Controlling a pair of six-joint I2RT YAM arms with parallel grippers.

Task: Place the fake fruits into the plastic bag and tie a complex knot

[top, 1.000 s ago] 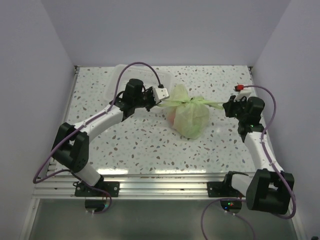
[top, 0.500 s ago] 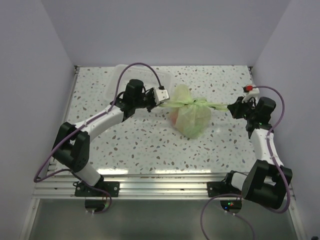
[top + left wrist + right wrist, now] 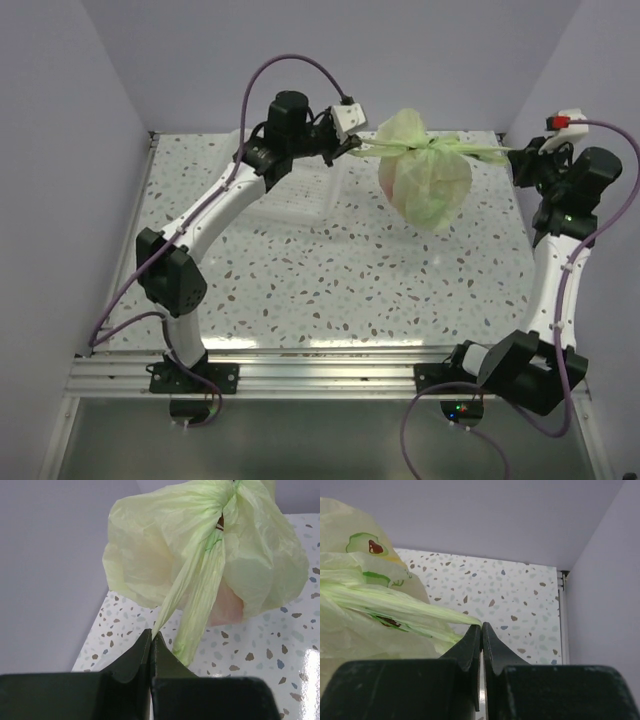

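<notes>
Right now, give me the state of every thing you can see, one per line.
Plastic bag, tied shut, hanging above the table between both tools.
Knot, tied, handle ends pulled taut to each side.
Fake fruits, inside the bag, only a reddish blur shows.
Left tool, shut on a handle end.
Right tool, shut on the other handle end.
Plastic basket, on the table, looks empty.

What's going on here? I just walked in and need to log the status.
Both arms hold the plastic bag in the air above the table. The left gripper and right gripper are each shut on a handle end, and the ends stretch out to opposite sides of the knot at the bag's top. A reddish shape shows through the bag, likely fake fruit.
</notes>
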